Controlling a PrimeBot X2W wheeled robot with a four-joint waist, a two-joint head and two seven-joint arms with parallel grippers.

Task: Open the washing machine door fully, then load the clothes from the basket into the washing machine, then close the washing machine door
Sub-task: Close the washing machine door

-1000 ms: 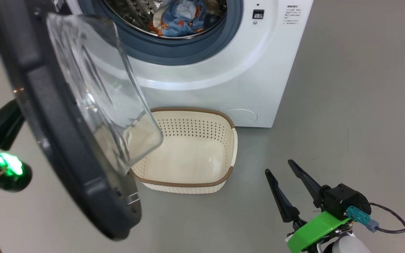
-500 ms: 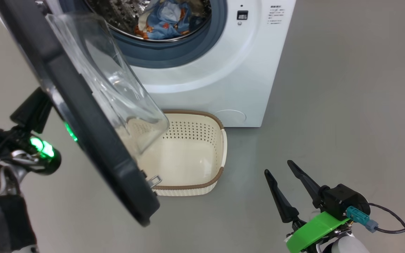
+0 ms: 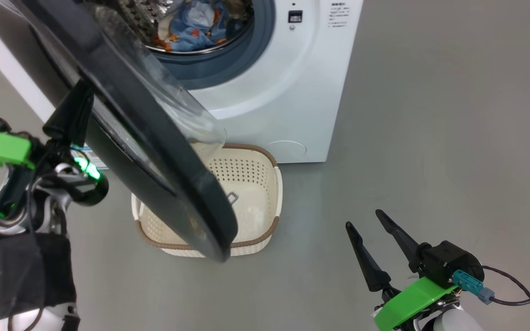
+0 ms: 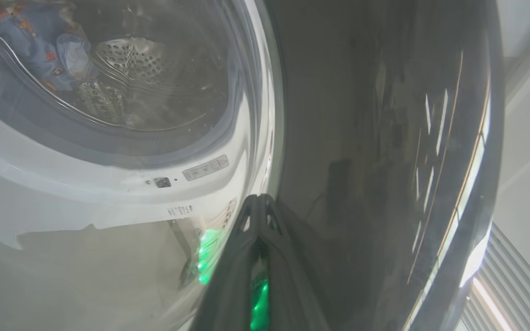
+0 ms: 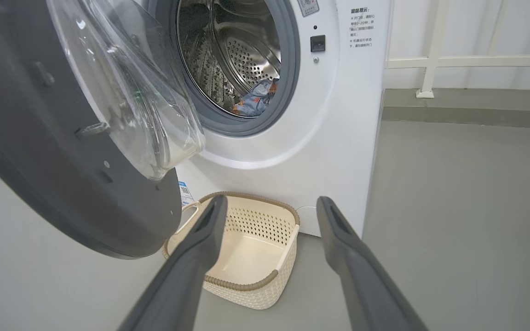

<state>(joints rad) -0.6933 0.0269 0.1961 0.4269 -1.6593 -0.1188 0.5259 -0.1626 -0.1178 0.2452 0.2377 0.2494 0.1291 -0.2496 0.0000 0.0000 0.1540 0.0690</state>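
Left gripper (image 4: 258, 202): fingers clenched together, tips set against the glossy outer face of the washing machine door (image 3: 154, 151); nothing grasped. Door stands part-open, attached at the left and swung toward the near side, its lower edge over the basket (image 3: 272, 230). Clothes (image 3: 191, 25), blue with orange prints, lie in the drum of the washing machine (image 3: 283, 92). Basket sits on the grey floor (image 3: 430, 138) just in front of the machine. Right gripper (image 3: 365, 219): released, fingers spread, holding nothing, near right, well apart from the basket.
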